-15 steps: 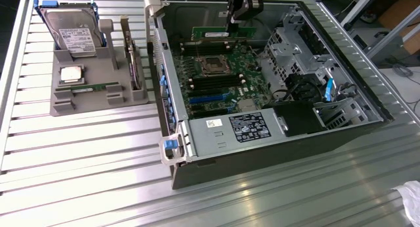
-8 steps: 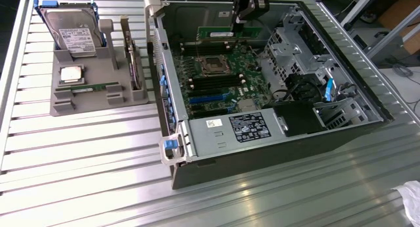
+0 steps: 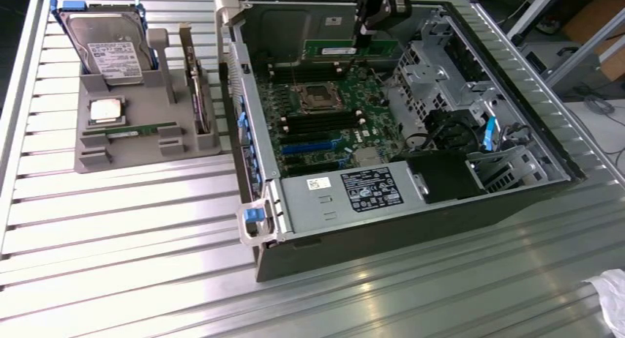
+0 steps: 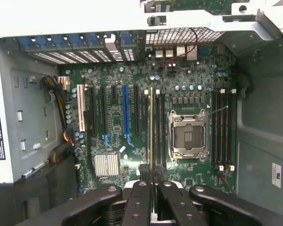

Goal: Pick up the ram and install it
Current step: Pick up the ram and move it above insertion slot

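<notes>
In the exterior view the arm (image 3: pixel 379 5) reached down at twelve o'clock over the open computer case (image 3: pixel 391 239). Its jaws were closed on the upper edge of the ram (image 3: pixel 350 50), which hung level above the motherboard (image 3: pixel 332 129), at twelve o'clock from the processor socket (image 3: pixel 320 96). At nine o'clock from the case, a grey tray (image 3: pixel 127 161) on the desk (image 3: pixel 127 250) carried a hard drive (image 3: pixel 110 49) and a square silver chip (image 3: pixel 105 111).

In the wrist view the ram (image 4: pixel 151 122) showed edge-on as a thin line, pinched tight between two dark fingers (image 4: pixel 137 197). It ran along the black memory slots (image 4: pixel 158 127), between the blue slot (image 4: pixel 126 110) and the processor socket (image 4: pixel 187 136). Whether it touched a slot could not be told.
</notes>
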Motion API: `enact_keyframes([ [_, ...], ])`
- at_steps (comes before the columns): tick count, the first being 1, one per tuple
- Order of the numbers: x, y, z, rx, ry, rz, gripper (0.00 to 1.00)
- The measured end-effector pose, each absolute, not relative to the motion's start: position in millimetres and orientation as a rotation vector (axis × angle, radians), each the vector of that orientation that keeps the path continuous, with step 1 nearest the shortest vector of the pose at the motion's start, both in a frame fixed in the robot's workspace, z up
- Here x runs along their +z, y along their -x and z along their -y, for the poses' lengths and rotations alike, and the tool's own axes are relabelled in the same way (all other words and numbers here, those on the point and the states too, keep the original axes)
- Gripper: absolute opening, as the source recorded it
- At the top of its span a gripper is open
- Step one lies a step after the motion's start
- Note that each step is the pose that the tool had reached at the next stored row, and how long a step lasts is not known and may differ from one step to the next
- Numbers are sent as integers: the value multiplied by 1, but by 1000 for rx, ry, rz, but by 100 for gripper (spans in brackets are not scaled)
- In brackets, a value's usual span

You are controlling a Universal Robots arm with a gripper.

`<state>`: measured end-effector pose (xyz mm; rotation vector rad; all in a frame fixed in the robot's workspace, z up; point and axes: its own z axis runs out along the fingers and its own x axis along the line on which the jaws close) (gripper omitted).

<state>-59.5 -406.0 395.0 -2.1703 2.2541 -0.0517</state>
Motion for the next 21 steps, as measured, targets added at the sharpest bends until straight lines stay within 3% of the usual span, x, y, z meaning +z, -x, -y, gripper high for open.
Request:
enact_keyframes([
  [21, 395, 22, 406, -52, 2170, -2254, 12],
])
